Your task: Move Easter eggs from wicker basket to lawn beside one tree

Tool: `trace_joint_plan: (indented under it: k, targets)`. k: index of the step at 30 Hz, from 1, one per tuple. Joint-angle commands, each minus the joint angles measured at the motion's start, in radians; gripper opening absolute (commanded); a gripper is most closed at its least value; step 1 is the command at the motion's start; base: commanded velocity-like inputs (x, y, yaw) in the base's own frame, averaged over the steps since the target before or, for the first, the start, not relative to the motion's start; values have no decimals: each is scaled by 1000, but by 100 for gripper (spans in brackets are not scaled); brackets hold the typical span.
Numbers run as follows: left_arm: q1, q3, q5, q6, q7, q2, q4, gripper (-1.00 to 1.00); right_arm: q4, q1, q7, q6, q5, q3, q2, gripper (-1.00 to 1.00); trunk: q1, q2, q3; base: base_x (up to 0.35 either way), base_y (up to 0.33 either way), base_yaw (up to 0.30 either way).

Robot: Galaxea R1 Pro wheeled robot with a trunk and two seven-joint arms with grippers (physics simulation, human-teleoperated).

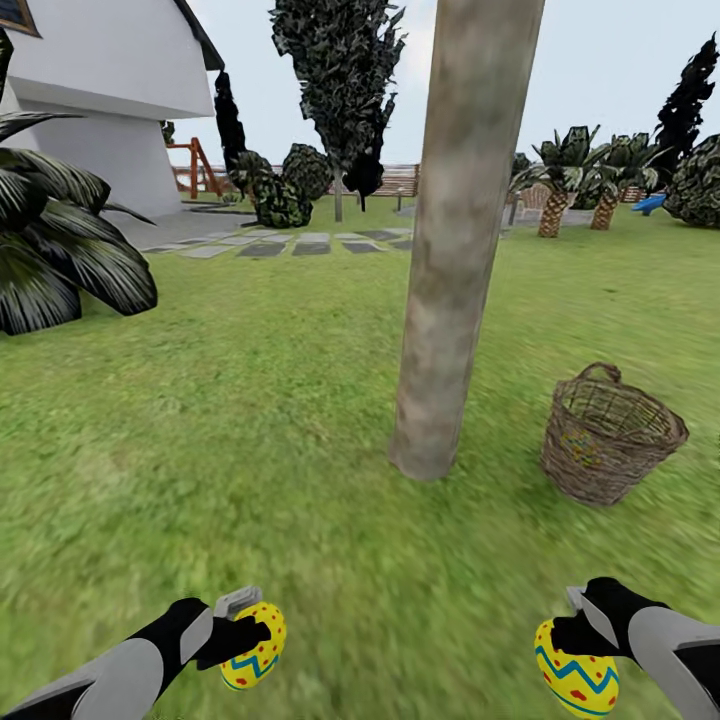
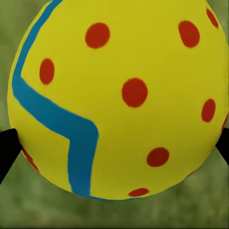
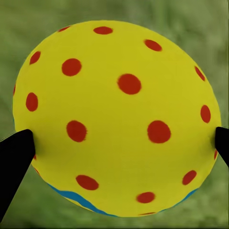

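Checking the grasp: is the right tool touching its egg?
Touching. The right wrist view shows both black fingers pressed against the egg, no gap.

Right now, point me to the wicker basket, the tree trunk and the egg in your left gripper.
wicker basket (image 1: pixel 600 470): head view, front woven wall.
tree trunk (image 1: pixel 452 260): head view, mid-trunk bark.
left-gripper egg (image 1: pixel 256 645): head view, its dotted yellow shell.

Two Easter eggs (image 1: pixel 254 646) (image 1: pixel 575 676) held above lawn (image 1: pixel 250 420) — wicker basket (image 1: pixel 610 435) upright, just R of tree (image 1: pixel 455 240).
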Motion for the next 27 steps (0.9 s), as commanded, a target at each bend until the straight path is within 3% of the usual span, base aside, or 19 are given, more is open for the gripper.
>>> trace_joint_plan:
  k: [1, 15, 27]
  targets:
    - [0, 4, -4, 6, -4, 0, -2, -100, 2, -1, 4, 1, -10, 9, 0, -100, 0, -1, -7, 0, 0, 0]
    - [0, 4, -4, 6, -4, -12, -2, -100, 2, -1, 4, 1, -10, 9, 0, -100, 6, -4, -81, 0, 0, 0]
    - [0, 4, -3, -20, -4, -17, 12, -100, 3, -1, 4, 1, -10, 9, 7, -100, 6, -4, -81, 76, 0, 0]
